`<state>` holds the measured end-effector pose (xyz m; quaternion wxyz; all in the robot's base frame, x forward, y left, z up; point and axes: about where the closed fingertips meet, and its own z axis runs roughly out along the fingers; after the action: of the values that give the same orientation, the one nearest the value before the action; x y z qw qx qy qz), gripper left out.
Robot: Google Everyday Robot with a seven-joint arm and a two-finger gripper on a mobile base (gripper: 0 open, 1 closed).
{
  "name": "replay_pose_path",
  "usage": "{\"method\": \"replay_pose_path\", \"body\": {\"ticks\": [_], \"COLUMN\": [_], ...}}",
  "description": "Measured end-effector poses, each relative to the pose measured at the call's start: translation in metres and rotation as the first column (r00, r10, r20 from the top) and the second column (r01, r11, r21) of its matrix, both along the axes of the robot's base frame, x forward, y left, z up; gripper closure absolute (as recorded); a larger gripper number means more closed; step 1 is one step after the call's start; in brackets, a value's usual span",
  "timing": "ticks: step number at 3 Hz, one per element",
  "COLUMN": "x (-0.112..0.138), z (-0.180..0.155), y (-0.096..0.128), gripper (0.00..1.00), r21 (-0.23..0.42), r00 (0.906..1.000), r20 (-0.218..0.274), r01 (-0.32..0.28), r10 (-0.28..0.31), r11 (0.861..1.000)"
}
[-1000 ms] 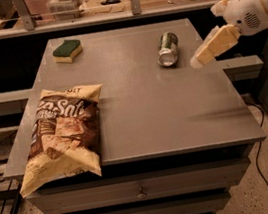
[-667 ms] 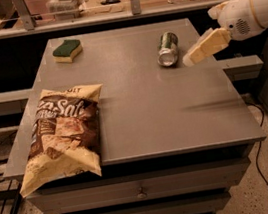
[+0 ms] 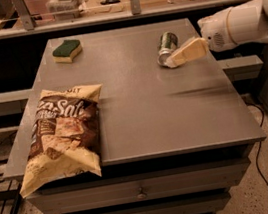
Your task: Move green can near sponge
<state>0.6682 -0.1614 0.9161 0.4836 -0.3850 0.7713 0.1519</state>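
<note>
The green can [image 3: 167, 46] lies on its side toward the far right of the tabletop [image 3: 149, 106], its long axis running roughly front to back with one silver end facing the camera. Right at that nearer end is the gripper [image 3: 175, 61], a pale wedge reaching in from the right on the white arm [image 3: 242, 23]. Its tip overlaps the can's lower edge in this view, but whether it is touching or just clear of it I cannot tell. The jaws are spread, not pressed together.

The sponge [image 3: 67, 50] rests near the far left corner, well apart from the can, with bare surface between them. A chip bag [image 3: 62, 133] lies flat at the near left, clear of that path.

The step in hand looks like the approach to the can, with no grasp yet evident. The next move calls for a firm hold across the can's body, since a round can lying down may roll if nudged. It then needs carrying leftward and setting down beside the sponge without knocking it.
</note>
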Motion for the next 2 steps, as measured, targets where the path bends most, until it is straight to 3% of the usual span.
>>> {"method": "replay_pose_path", "body": {"ticks": [2], "x": [0.043], "z": [-0.034], "y": [0.012], "gripper": [0.00], "r21": [0.093], "r00": [0.9973], "r20": [-0.028], "r01": [0.070], "r10": [-0.067], "r11": [0.993]}}
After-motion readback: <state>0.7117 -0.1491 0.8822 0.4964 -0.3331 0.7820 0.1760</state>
